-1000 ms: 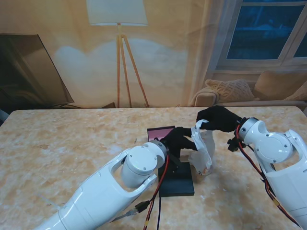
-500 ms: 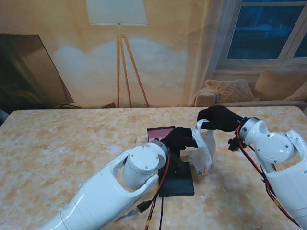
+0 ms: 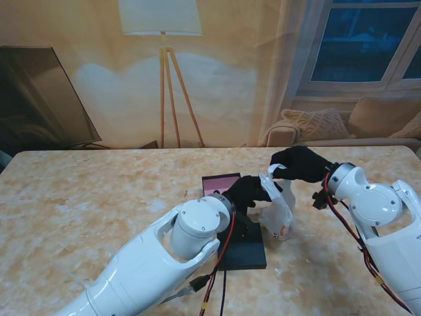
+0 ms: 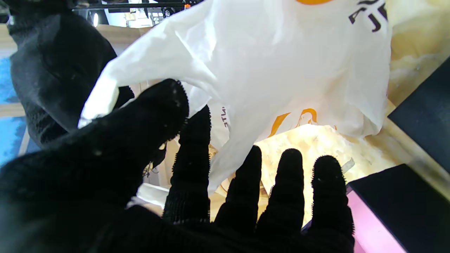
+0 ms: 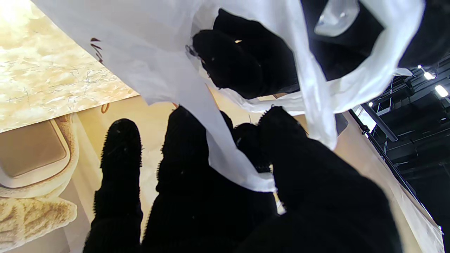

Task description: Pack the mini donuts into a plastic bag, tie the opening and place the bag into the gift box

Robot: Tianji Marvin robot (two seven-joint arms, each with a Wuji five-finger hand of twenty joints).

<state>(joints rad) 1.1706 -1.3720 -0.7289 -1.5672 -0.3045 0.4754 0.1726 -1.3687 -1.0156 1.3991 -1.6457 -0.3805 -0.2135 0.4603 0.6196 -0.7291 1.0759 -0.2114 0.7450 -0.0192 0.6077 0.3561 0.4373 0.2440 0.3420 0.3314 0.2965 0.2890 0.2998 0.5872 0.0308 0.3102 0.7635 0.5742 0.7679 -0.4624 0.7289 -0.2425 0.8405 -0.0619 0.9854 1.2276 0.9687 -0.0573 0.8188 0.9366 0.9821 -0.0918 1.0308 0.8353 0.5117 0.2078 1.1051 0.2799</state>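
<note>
Bag (image 3: pixel 277 209) white, crinkled, orange print, upright.

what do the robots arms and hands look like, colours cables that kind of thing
Both arms are glossy white rounded shells with a drum-shaped wrist joint ringed in silver. The left arm carries red and black cables looping from its wrist; the right arm has a red and a black cable too. The left hand and right hand wear black knit gloves.

gift box (image 3: pixel 242 245) just beside bag (image 3: pixel 277 214), open tabletop (image 3: pixel 99 197) to left
</note>
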